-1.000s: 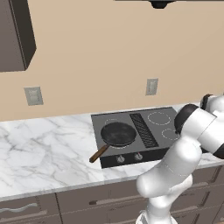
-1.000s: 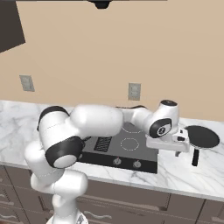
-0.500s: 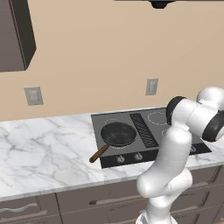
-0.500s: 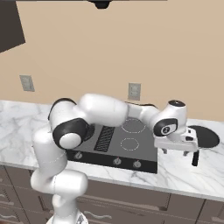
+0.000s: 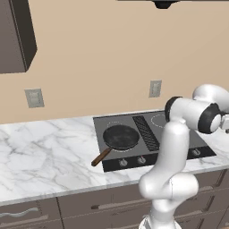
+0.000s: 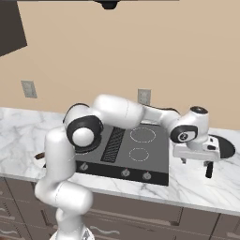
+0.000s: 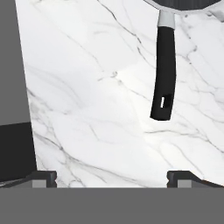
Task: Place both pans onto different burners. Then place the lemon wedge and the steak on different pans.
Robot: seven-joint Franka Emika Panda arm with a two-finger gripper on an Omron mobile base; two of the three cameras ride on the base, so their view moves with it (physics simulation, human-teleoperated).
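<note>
Gripper (image 6: 195,161) jaws wide apart, empty, over the marble counter (image 7: 96,100). Dark pan (image 6: 224,147) lies just ahead, handle (image 7: 164,74) pointing back. Step: fetching second pan. Next: drop, centre on handle, clamp.

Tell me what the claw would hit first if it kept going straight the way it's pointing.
Probably bare marble counter: the open claw points down at it, with the dark pan's handle off to one side.
</note>
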